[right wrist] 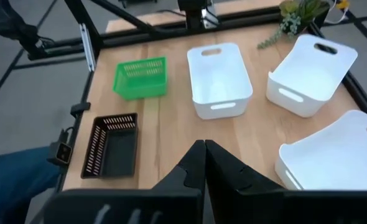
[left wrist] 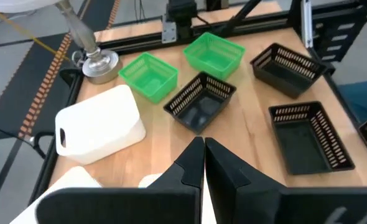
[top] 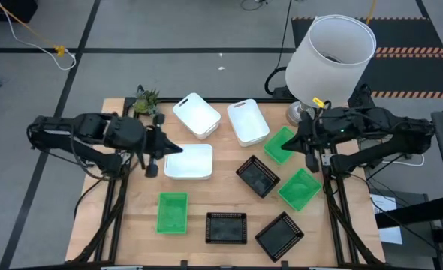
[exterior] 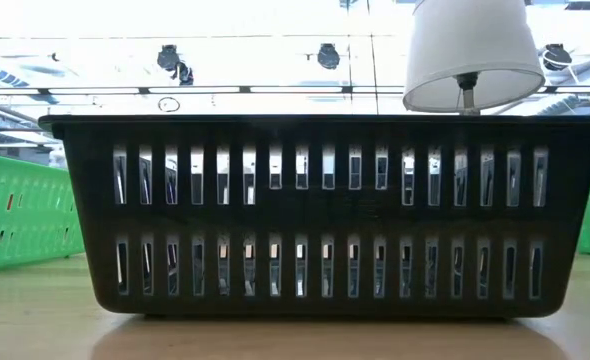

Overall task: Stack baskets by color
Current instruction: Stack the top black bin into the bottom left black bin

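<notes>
Both pincers clenched, empty: left pincer (top: 164, 148) beside the center-left white basket (top: 190, 162), right pincer (top: 308, 144) over a green basket (top: 279, 145).

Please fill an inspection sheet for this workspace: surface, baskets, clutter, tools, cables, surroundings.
Surface: wooden table, dark frame.
Job's things: nine baskets, none stacked; white baskets at rear and middle, green baskets and black baskets scattered at front and right.
Clutter: lamp at the rear right corner; sprig at the rear left.
Grippers: left tool shut, at the middle white basket's left edge; right tool shut, over a green basket.
Cables: yellow cable on the floor; black cable by the lamp.
Surroundings: grey floor, striped mat at rear right.
</notes>
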Controlling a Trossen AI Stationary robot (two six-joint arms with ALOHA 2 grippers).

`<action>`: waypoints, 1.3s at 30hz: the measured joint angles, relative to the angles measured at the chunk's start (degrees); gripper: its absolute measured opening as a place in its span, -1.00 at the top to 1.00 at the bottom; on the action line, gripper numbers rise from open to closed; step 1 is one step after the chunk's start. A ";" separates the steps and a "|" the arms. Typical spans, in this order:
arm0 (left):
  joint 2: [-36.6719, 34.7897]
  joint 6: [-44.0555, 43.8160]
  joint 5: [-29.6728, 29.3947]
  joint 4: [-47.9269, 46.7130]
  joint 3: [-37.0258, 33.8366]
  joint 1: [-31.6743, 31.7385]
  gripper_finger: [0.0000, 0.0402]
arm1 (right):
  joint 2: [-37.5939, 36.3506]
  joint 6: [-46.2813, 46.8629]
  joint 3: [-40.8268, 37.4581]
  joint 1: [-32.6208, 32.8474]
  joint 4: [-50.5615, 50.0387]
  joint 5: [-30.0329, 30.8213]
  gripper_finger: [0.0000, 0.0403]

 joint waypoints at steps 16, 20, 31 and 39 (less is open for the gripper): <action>7.47 -1.41 -5.27 5.57 0.00 -6.36 0.92 | 3.57 -1.09 -4.36 0.00 5.83 0.38 0.99; 9.28 -5.40 -9.39 5.11 0.00 -6.18 0.92 | 2.79 0.66 -10.43 0.00 11.35 0.38 0.99; 18.08 -7.08 -10.24 9.14 0.00 -6.15 0.92 | 2.38 1.05 -29.37 3.06 30.92 0.18 0.99; 22.72 -1.10 -10.24 19.88 0.00 -5.66 0.92 | 2.36 4.64 -36.13 5.83 32.50 -0.07 0.99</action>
